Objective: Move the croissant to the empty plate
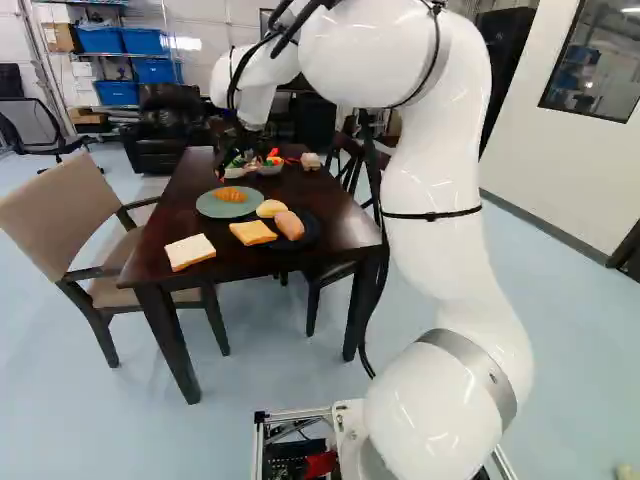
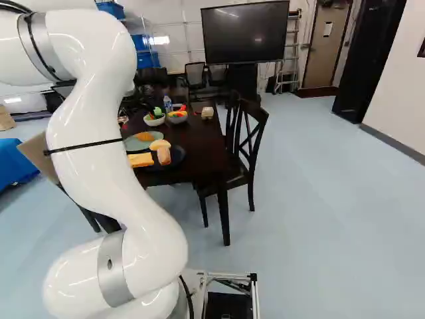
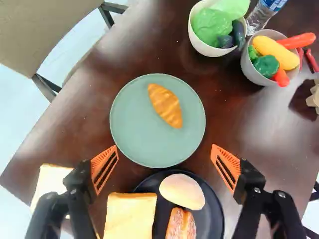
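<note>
In the left base view my gripper (image 1: 240, 140) hangs over the table beyond the plates. The wrist view shows the gripper (image 3: 165, 165) open, orange pads wide apart, nothing held. Ahead of its fingers the croissant (image 3: 166, 106) lies on the green plate (image 3: 130, 132), toward one side. The dark plate (image 3: 217, 214), between and under the fingers, carries a bun (image 3: 182, 191) and a longer roll (image 3: 181, 226), with a bread slice (image 3: 130, 216) at its edge. Both plates in view bear food.
Another bread slice (image 1: 190, 251) lies near the table's corner. Past the green plate stand two bowls (image 3: 202, 44) (image 3: 249, 67) of toy vegetables and a bottle (image 3: 261, 15). Chairs (image 1: 65, 205) (image 2: 249, 143) flank the dark table (image 2: 199, 156).
</note>
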Robot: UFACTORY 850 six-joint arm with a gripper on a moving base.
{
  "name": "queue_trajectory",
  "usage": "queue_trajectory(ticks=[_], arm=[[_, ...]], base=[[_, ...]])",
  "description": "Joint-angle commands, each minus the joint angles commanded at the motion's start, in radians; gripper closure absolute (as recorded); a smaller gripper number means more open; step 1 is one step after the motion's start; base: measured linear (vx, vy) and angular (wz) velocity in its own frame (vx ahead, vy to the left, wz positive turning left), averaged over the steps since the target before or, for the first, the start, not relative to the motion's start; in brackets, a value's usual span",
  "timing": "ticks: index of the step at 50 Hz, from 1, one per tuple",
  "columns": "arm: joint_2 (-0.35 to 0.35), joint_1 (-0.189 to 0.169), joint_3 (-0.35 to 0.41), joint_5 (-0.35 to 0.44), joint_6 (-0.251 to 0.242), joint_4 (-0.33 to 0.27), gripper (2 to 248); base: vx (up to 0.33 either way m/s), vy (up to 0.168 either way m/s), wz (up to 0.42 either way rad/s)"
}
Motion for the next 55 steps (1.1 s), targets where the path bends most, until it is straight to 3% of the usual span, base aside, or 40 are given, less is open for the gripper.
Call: queue_trajectory(ticks=[25,55], arm=[[0.106,-0.064,0.069,-0.074,0.000,0.037,3],[0.235,-0.150,0.143,-0.227,0.000,0.077,3]], base=[[0.000,0.000,0.000],[0.000,0.000,0.000]])
